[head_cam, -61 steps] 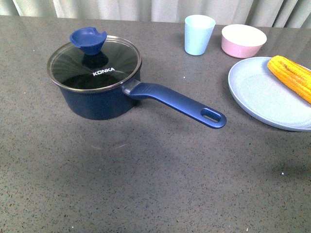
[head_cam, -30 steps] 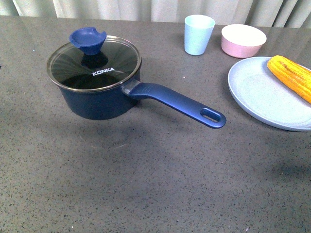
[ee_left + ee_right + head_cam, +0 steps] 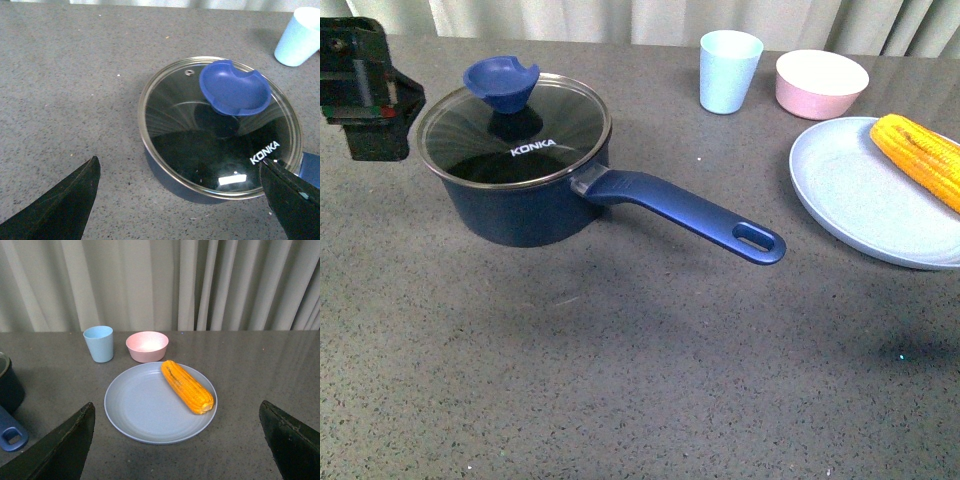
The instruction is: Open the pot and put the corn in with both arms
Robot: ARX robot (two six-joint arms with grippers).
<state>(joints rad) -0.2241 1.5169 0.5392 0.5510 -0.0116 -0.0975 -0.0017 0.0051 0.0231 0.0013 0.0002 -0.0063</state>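
Grey countertop (image 3: 620, 380) holds the lidded pot (image 3: 525, 205) and, on a plate (image 3: 135, 410), the corn (image 3: 187, 386). Both the left gripper (image 3: 178, 165) and the right gripper (image 3: 176, 405) gape wide, empty.

The lid (image 3: 545, 125) is clear glossy glass with a thin metal rim; its knob (image 3: 500, 84) looks like matt blue plastic. The pot (image 3: 520, 215) has a smooth dark blue coat. The table (image 3: 620, 380) is speckled grey stone, slightly shiny. The plate (image 3: 865, 205) is matt, the corn (image 3: 922, 158) bumpy
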